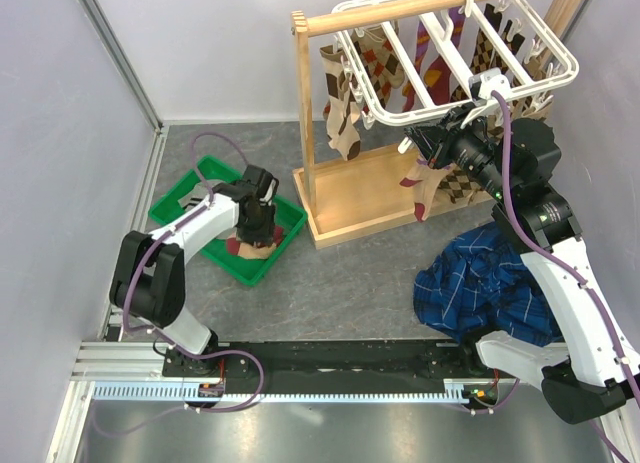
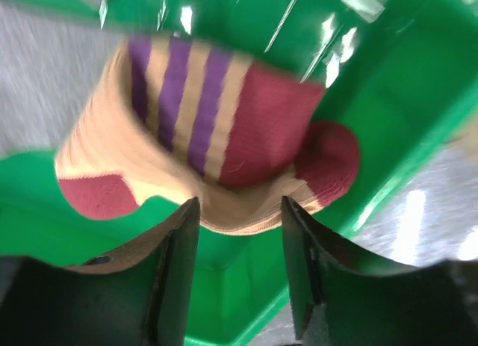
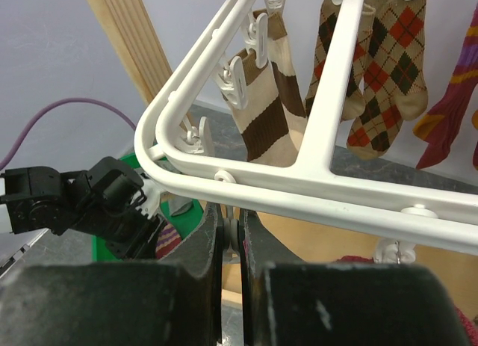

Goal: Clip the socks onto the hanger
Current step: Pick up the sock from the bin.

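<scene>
The striped sock (image 2: 224, 137) is judged soft, light and limp. It should sag when lifted, so the hold belongs on a bunched edge. It lies crumpled in the green tray (image 2: 403, 84), its near fold between the spread fingers of the left hand (image 2: 239, 208). The right hand (image 3: 231, 211) is pressed together just under the hanger (image 3: 314, 181) rim. What it pinches cannot be told.

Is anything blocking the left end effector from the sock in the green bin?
Nothing visible does. The left end effector is open right over the tan and maroon sock, inside the green bin.
</scene>
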